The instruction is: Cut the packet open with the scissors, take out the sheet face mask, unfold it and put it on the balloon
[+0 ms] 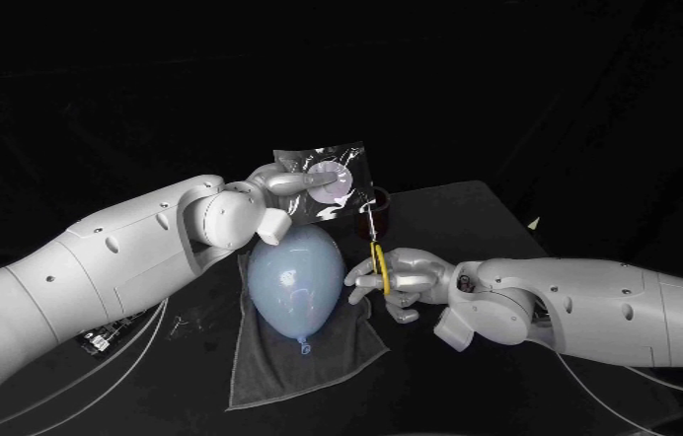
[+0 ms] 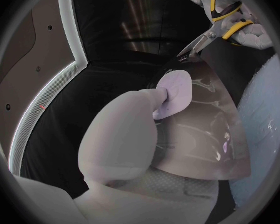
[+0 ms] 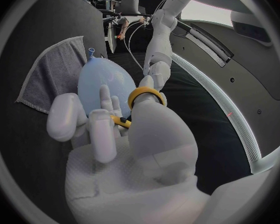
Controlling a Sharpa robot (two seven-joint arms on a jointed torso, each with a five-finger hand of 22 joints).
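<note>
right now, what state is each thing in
packet: held up by left hand, no cut visible
scissors: in right hand, tips at packet's edge
balloon: inflated, lying on towel, no mask on it
towel: spread flat under balloon

Head camera looks down at table (image 1: 453, 217); close wrist cameras both catch the balloon (image 3: 102, 82).

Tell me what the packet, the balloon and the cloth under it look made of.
Packet: clear glossy plastic film, see-through with glints. Balloon: pale blue, probably latex, smooth with a shiny highlight. Cloth: grey matte fabric, likely towelling, with a stitched hem.
</note>
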